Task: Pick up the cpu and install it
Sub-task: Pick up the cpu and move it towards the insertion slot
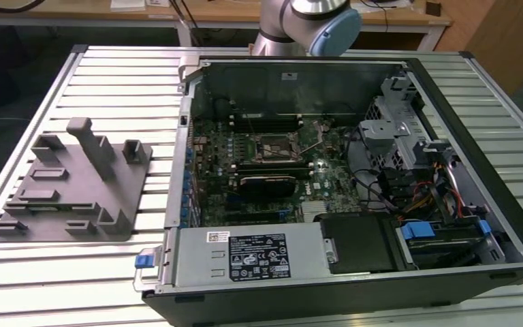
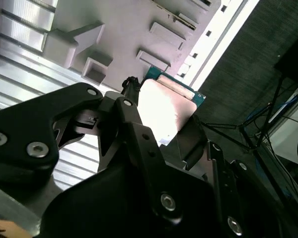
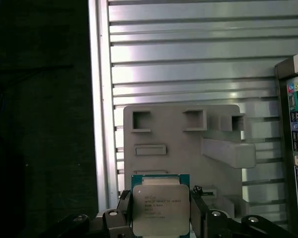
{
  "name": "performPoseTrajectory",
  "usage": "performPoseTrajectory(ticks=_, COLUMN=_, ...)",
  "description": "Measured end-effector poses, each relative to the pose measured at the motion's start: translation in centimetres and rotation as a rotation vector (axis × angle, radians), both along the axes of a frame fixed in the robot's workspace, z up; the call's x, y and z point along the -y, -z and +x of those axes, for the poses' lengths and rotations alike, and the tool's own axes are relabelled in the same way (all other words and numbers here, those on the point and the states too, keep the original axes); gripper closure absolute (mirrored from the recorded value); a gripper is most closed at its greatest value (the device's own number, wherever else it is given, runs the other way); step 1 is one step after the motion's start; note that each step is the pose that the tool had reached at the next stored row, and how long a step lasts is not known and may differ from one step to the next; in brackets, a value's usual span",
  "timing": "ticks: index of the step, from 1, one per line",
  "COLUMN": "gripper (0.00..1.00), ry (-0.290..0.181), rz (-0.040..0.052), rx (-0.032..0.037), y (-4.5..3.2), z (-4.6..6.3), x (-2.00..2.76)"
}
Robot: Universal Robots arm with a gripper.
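The cpu [image 3: 160, 208] is a flat square chip with a silvery metal top and a green rim, and my gripper [image 3: 160, 218] is shut on it. Black fingers [image 3: 123, 210] press on two opposite edges. In the second wrist view the cpu [image 2: 166, 104] shines pale between the black fingers [image 2: 131, 116] of the gripper [image 2: 164, 131]. It hangs above the near edge of the grey holder plate [image 3: 179, 134], apart from it. In the exterior view the silvery metal socket frame [image 1: 271, 146] sits in the middle of the green motherboard [image 1: 212, 170], inside the open computer case [image 1: 443, 88].
The grey holder plate [image 1: 71, 184], with raised blocks and slots, lies on the ribbed metal table [image 1: 107, 75] at the exterior view's left. The arm's base [image 1: 302, 24] stands behind the case. A power supply [image 1: 252, 255], drive cage [image 1: 398, 129] and cables [image 1: 425, 197] crowd the case.
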State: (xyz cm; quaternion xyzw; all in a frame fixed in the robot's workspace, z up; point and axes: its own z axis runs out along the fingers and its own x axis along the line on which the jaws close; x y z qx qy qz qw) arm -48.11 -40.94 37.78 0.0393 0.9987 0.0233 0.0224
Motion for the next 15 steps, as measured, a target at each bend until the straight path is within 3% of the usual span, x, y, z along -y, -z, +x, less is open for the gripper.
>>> performPoseTrajectory(ticks=7, gripper=0.45, ry=0.0, rz=0.0, rx=0.0001, y=-1.71, z=0.0, x=0.0)
performPoseTrajectory(ticks=15, gripper=0.45, ry=0.0, rz=-0.0001, rx=-0.0001, y=-1.8, z=0.2, x=0.0)
